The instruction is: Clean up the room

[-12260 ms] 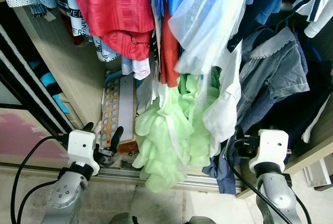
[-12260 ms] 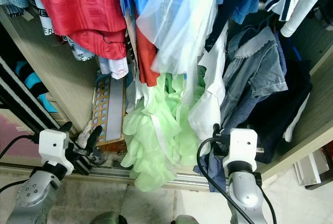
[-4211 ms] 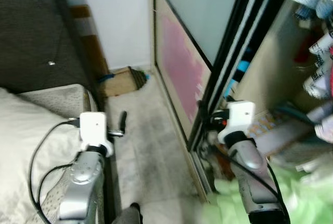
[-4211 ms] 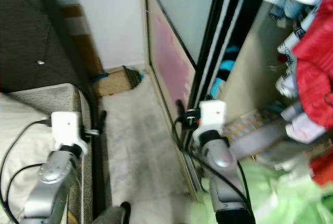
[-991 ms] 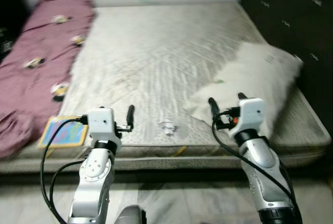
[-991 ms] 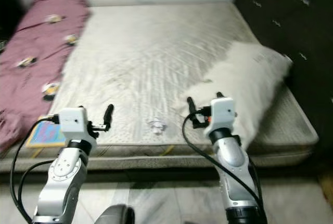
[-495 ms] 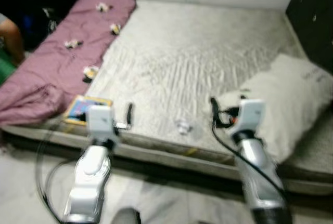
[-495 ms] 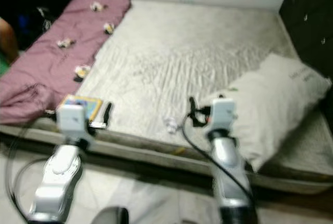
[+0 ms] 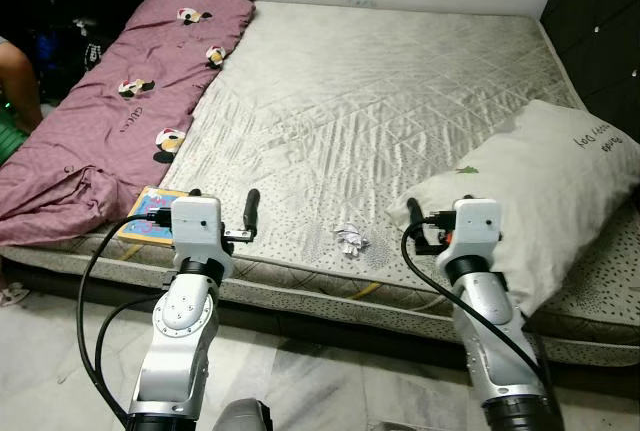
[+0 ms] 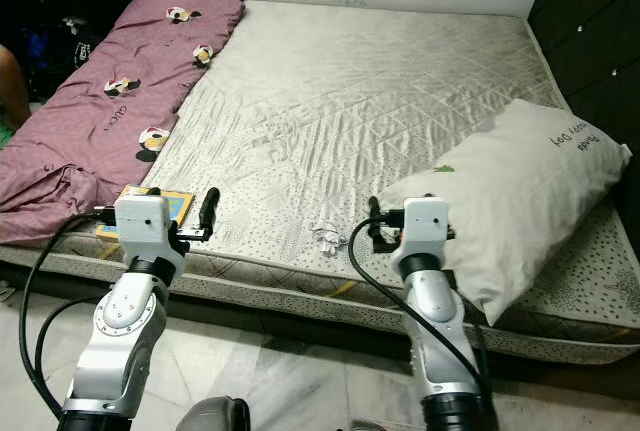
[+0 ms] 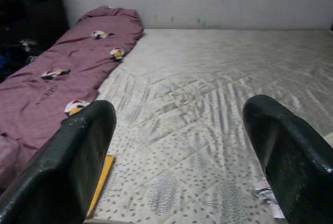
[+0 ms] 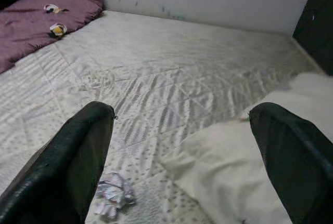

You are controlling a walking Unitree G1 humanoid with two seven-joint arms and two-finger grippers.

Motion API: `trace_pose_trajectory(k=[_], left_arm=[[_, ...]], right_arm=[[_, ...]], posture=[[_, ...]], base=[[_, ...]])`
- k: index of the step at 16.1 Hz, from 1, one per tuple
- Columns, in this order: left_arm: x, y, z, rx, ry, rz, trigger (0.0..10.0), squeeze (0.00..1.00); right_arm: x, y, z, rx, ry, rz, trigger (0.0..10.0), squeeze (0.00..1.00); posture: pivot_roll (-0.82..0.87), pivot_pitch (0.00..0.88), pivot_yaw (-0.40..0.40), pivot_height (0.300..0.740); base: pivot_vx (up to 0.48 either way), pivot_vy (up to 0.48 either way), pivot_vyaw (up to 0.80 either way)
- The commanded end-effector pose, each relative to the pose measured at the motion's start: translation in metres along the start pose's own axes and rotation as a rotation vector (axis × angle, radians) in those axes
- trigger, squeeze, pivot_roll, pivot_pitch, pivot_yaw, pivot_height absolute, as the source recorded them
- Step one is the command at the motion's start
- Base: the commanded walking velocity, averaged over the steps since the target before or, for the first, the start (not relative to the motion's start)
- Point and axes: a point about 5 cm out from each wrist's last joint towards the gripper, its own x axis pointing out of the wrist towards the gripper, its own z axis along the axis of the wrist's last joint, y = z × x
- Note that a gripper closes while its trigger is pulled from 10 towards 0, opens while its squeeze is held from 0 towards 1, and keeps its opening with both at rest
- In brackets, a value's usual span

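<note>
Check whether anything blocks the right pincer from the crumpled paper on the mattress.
Nothing visible does. The crumpled paper lies on bare mattress near the front edge, between both pincers. The right pincer is open; the pillow sits off to its right.

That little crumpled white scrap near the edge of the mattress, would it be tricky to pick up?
The crumpled scrap looks like thin paper or wrapper, so probably very light and easily squashed. Its creased, irregular shape suggests it wouldn't roll. Lying low on the mattress, it might skid away if nudged rather than pinched.
</note>
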Motion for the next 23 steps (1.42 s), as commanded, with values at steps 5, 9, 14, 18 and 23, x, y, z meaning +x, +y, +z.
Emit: trace_pose_trajectory(k=[5,9,14,18,23], left_arm=[[-0.003,-0.003,-0.004,0.015,0.007,-0.016,10.0,0.0],[-0.002,-0.005,-0.004,0.009,0.006,-0.024,10.0,0.0],[-0.002,-0.008,-0.004,0.005,0.006,-0.032,10.0,0.0],[-0.001,-0.007,-0.007,-0.008,0.028,-0.018,10.0,0.0],[-0.001,-0.006,-0.01,-0.045,0.056,-0.005,10.0,0.0]], right_arm=[[0.008,0.007,0.004,0.056,0.0,0.051,10.0,0.0],[0.007,0.006,0.006,0.098,-0.006,0.059,10.0,0.0],[0.006,0.007,0.008,0.124,-0.017,0.069,10.0,0.0],[0.007,0.006,0.004,0.132,0.012,0.054,10.0,0.0],[0.007,0.006,0.002,0.106,0.026,0.052,10.0,0.0]], posture=[[0.0,0.061,-0.005,0.74],[0.0,0.053,-0.011,0.74],[0.0,0.053,-0.012,0.74],[0.0,0.073,-0.017,0.74],[0.0,0.079,-0.023,0.74]], base=[[0.255,0.0,0.0],[0.313,0.0,0.0],[0.322,0.0,0.0],[0.141,0.0,-0.2],[0.0,0.179,-0.32]])
